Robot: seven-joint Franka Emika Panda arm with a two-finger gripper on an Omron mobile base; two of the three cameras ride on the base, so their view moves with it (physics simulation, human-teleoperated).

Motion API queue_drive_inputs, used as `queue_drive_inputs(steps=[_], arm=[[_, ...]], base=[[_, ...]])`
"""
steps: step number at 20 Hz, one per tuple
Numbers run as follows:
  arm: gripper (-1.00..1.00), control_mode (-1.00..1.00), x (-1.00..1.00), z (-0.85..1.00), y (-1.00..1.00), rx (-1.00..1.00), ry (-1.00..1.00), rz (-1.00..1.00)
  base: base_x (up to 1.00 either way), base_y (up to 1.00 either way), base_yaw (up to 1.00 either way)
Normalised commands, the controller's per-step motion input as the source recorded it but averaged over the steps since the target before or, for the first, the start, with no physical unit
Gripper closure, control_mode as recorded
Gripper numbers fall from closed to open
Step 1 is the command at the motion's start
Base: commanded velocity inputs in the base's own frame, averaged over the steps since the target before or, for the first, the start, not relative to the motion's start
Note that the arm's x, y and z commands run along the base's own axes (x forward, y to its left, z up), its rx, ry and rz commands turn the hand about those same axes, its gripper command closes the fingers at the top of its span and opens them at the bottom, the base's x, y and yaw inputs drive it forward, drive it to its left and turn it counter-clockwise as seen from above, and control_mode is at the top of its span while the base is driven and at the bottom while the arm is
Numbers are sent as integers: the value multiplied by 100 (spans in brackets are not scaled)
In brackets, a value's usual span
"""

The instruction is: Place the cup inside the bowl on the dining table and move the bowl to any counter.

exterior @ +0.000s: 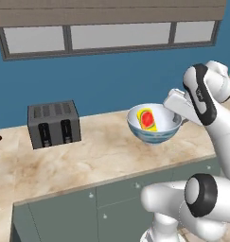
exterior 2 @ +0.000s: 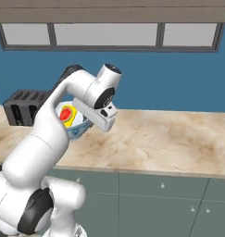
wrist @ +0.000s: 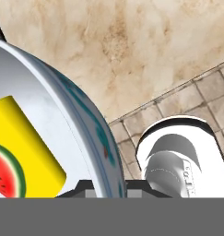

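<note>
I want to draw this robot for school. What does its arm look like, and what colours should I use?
Draw the arm with fat, rounded, glossy white tube sections. Between them sit dark, nearly black ring joints and round white end caps. One long black stripe with tiny pale lettering runs along an upper section. The gripper is a boxy white block. No loose cables show.

Cup (exterior: 147,119) in bowl (exterior: 154,134), over counter (exterior: 88,160).

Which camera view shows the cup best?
The left base view: the whole cup lies open to sight inside the bowl. In the right base view the arm hides part of it. The hand view crops it at the frame edge.
</note>
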Motion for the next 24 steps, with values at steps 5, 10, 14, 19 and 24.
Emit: queue_drive_inputs(steps=[5,10,14,19,24], arm=[[100,100,0,0,0,0,0,0],[100,100,0,0,0,0,0,0],[100,100,0,0,0,0,0,0],[100,100,0,0,0,0,0,0],[100,-100,0,0,0,0,0,0]], base=[[48,2,0],[0,0,0],[0,0,0],[0,0,0],[0,0,0]])
